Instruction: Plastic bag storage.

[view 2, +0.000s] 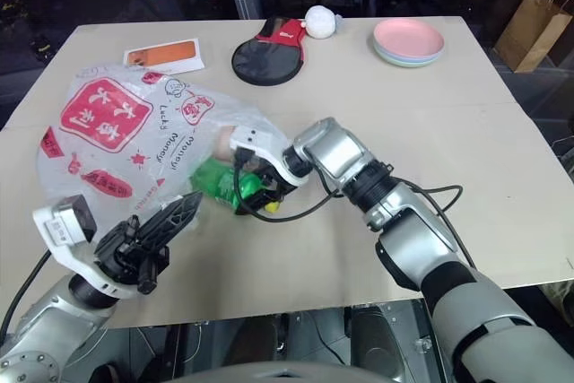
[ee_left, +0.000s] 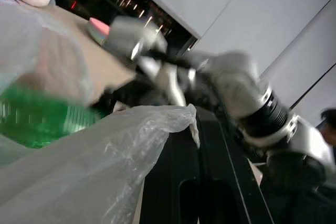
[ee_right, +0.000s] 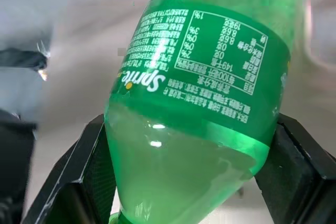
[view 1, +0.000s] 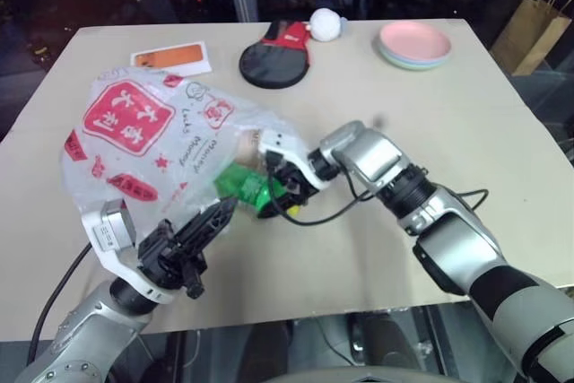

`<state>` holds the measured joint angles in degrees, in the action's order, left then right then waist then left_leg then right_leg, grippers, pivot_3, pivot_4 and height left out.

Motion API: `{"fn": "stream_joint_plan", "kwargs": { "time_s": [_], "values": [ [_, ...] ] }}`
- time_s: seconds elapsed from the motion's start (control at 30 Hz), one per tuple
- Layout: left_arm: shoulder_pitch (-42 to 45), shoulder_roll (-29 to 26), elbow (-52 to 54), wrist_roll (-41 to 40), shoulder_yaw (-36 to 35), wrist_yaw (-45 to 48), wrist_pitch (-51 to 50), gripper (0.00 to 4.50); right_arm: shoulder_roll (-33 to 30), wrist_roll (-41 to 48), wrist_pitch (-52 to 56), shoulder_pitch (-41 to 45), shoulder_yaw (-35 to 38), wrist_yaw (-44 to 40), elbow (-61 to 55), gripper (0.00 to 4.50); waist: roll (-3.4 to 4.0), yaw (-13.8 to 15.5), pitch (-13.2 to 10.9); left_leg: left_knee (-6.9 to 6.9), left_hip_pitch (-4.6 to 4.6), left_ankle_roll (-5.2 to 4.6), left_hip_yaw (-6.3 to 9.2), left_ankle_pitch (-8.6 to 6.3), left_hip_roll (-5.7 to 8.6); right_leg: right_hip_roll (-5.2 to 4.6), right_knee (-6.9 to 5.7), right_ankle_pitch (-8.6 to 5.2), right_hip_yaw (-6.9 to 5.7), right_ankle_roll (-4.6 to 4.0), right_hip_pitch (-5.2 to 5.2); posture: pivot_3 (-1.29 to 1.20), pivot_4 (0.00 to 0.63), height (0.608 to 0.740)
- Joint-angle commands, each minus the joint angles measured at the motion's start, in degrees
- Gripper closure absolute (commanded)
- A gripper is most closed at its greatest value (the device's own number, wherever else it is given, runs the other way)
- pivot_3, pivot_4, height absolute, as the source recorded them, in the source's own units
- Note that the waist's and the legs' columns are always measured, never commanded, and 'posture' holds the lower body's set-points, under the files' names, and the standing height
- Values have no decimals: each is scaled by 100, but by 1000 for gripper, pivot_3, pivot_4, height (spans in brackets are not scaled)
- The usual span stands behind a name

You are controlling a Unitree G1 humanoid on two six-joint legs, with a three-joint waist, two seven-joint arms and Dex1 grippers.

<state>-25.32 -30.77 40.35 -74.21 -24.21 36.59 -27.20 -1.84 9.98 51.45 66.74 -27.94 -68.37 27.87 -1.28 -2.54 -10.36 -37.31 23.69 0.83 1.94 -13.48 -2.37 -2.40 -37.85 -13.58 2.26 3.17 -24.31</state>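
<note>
The plastic bag point(view 1: 134, 132), translucent white with red print, lies on the left of the table with its mouth facing right. My left gripper point(view 1: 215, 217) is shut on the bag's lower rim, and the film drapes over its black fingers point(ee_left: 178, 182). A green Sprite bottle point(ee_right: 199, 103) is clamped between the fingers point(ee_right: 89, 171) of my right gripper point(view 1: 273, 181). It is held at the bag's mouth, its far end point(view 1: 238, 186) under the film. A peach-coloured thing point(view 1: 247, 145) shows dimly through the bag.
At the back of the tan table point(view 1: 466, 159) lie an orange-and-white card point(view 1: 172, 57), a black and red paddle point(view 1: 273, 60), a white plush ball point(view 1: 326, 24) and stacked pastel plates point(view 1: 414, 45). A brown paper bag point(view 1: 534, 33) stands on the floor beyond the right edge.
</note>
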Motion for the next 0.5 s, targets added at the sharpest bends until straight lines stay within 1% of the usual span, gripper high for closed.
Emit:
{"fn": "stream_joint_plan", "kwargs": {
  "time_s": [0.03, 0.1, 0.23, 0.27, 0.3, 0.37, 0.43, 0.47, 0.5],
  "values": [
    [36, -10, 64, 97, 25, 131, 52, 4500, 310, 358, 354, 360, 519, 190, 36, 1484, -1, 7, 0, 2, 0, 0, 0, 0, 0, 0, 1, 0, 0, 0, 0, 0, 150, 740],
    [81, 30, 75, 154, 117, 121, 44, 4500, 653, 498, 594, 548, 979, 664, 395, 1484, 0, 5, 0, 2, 1, 0, -1, 0, 0, 0, 3, 0, 0, 0, 0, 0, 150, 740],
    [378, 151, 36, -94, 109, -71, 110, 4500, 1433, 337, -41, 681, 1675, 2251, 1518, 1484, -2, 9, 2, 2, 2, 0, 0, 0, 0, -1, 2, 0, -1, 0, 0, 0, 150, 740],
    [425, 168, 28, -133, 93, -108, 112, 4500, 1529, 338, -101, 723, 1801, 2466, 1724, 1484, -2, 38, 1, 2, 1, 0, 2, 0, 0, 0, 1, 0, -3, -1, 0, 0, 150, 740],
    [483, 182, 22, -170, 73, -149, 117, 4500, 1590, 304, -401, 747, 1870, 2712, 1966, 1484, -6, 81, 4, 2, 3, 0, 5, 0, 0, -1, 1, 0, -7, -1, 1, 0, 150, 740],
    [550, 209, 16, -241, 47, -226, 117, 4500, 1633, 274, -828, 809, 1959, 3012, 2312, 1484, -11, 77, 7, -1, 6, 1, 3, 0, 2, -6, 6, 1, -9, 0, 4, 0, 150, 740],
    [579, 228, 8, -296, 30, -300, 122, 4500, 1677, 402, -1109, 922, 2256, 3285, 2625, 429, -11, 48, 6, -1, 7, 1, -3, 0, 4, -7, 9, 2, -2, 2, 3, 0, 150, 740],
    [592, 246, -19, -285, 34, -327, 125, 4500, 1693, 500, -1213, 961, 2412, 3344, 2697, 68, -11, 32, 6, -1, 8, 1, -2, 0, 4, -7, 9, 1, -2, 1, 2, 0, 150, 740],
    [615, 277, -60, -235, 44, -373, 142, 4500, 1701, 552, -1272, 986, 2511, 3372, 2735, 25, -11, 19, 5, 1, 7, 1, -2, 0, 4, -7, 8, 1, -2, 1, 2, 0, 150, 740]
  ]
}}
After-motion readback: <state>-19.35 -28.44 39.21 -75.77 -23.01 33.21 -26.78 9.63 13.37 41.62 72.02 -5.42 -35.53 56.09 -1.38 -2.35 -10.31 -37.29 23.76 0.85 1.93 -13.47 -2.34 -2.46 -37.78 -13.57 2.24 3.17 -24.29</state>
